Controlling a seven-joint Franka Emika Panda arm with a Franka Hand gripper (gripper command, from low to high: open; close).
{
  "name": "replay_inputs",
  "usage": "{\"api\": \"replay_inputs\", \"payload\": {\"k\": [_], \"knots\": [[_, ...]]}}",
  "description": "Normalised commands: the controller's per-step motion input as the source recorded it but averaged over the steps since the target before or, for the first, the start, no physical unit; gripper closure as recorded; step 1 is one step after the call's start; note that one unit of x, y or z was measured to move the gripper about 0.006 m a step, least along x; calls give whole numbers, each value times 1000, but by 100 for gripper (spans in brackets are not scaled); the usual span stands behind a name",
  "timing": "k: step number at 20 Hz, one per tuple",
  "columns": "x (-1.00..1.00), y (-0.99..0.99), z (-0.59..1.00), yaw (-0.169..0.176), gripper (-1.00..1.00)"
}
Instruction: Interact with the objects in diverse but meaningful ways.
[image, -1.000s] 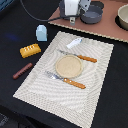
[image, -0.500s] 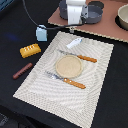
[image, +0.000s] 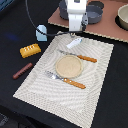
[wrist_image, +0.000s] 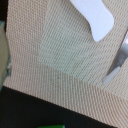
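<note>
— Where's the arm?
— I have the gripper hanging over the silver fish at the far edge of the woven placemat; whether its fingers are spread or pinched I cannot tell.
— And the rest?
— Off the mat on the exterior view's left I see the bread loaf, the sausage and the blue carton

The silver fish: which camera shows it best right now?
The wrist view. The fish fills a corner there, pale and sharp against the woven mat, though cropped at the frame's edge. In the exterior view the fish is small and lies just below the claw.
</note>
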Motion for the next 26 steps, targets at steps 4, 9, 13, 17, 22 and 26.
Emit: {"api": "replay_inputs", "payload": {"k": [4, 9, 13, 17, 22, 26], "knots": [[7, 0, -280, 175, -100], [18, 0, -255, 137, -100], [47, 9, -236, 88, -100], [61, 26, -197, 50, -100], [120, 42, -184, 45, -100], [90, 39, -207, 39, -100]]}}
